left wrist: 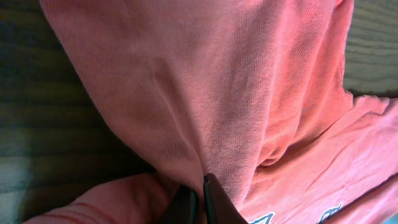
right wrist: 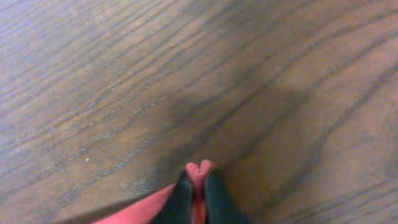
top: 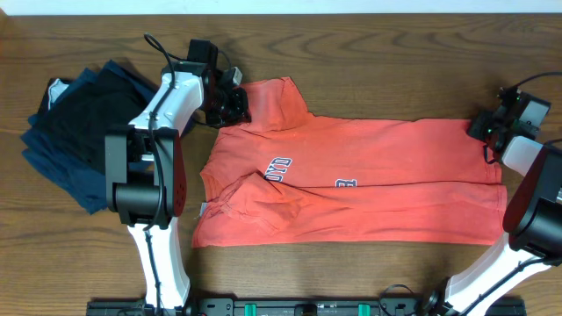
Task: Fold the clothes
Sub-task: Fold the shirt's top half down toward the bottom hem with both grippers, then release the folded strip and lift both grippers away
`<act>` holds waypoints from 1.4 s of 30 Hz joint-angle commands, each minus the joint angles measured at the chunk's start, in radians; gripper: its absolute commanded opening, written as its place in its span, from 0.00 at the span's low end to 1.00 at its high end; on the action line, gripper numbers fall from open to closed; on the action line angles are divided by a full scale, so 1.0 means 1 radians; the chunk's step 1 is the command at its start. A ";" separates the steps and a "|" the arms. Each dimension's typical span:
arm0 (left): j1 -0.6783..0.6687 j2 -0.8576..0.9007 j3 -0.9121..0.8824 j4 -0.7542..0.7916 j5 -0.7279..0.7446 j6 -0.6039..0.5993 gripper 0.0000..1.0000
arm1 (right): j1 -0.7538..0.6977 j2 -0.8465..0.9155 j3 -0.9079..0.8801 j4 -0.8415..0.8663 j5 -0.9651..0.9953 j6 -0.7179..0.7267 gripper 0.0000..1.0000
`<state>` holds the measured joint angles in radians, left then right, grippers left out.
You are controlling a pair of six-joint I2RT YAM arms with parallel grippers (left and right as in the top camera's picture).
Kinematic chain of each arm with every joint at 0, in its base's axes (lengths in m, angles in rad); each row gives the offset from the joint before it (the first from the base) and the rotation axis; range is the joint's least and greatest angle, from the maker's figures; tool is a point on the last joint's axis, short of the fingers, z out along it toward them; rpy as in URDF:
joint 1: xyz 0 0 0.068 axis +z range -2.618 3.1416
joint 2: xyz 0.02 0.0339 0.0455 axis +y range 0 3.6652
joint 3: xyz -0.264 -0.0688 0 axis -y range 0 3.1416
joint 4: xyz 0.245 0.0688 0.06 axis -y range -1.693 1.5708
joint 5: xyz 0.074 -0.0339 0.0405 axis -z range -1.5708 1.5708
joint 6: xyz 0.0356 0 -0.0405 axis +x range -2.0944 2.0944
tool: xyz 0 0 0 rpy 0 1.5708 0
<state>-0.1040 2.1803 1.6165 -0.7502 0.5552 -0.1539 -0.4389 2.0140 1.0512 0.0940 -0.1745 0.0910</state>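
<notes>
One coral-red T-shirt [top: 386, 175], overhead view: spread across the mid-worktop [top: 351, 53], creased lengthwise through the chest lettering. Left wrist view: left tool [left wrist: 200, 196] clamped on bunched cloth at the sleeve end. Right wrist view: right tool [right wrist: 198, 183] pinching a hem corner. Handling, judged: light, limp, non-slip cotton that will sag between grips; hold at corners and seams.

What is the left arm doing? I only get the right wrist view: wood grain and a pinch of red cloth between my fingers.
Observer: The left gripper is shut on the T-shirt, holding the far sleeve at the collar end.
Operator: And where on the shirt is my pinch?
Observer: The right gripper has the far corner of the hem end, opposite the left arm's grip, with the shirt stretched out on the table between the two.
</notes>
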 commanded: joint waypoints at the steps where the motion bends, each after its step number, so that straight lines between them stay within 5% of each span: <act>1: 0.002 -0.024 0.013 -0.005 0.014 -0.001 0.06 | 0.001 0.024 -0.002 -0.040 0.014 0.007 0.01; 8: 0.026 -0.143 0.013 -0.057 0.066 -0.001 0.06 | -0.032 -0.119 0.071 -0.237 0.037 0.013 0.01; 20: 0.029 -0.297 0.013 -0.515 0.060 0.043 0.06 | -0.072 -0.395 0.197 -0.784 0.248 0.020 0.01; 26: 0.028 -0.297 -0.036 -0.701 -0.122 0.068 0.06 | -0.084 -0.409 0.189 -1.000 0.386 0.021 0.01; 37: 0.024 -0.297 -0.205 -0.687 -0.172 0.072 0.06 | -0.095 -0.408 0.133 -1.098 0.415 0.029 0.02; 40: 0.024 -0.297 -0.241 -0.682 -0.172 0.072 0.06 | -0.100 -0.408 0.113 -1.106 0.414 0.029 0.17; 42: 0.024 -0.297 -0.254 -0.700 -0.172 0.072 0.28 | -0.107 -0.408 0.109 -1.117 0.414 0.029 0.31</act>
<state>-0.0799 1.8824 1.3808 -1.4334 0.4057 -0.0887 -0.5243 1.6039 1.1725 -1.0157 0.2104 0.1131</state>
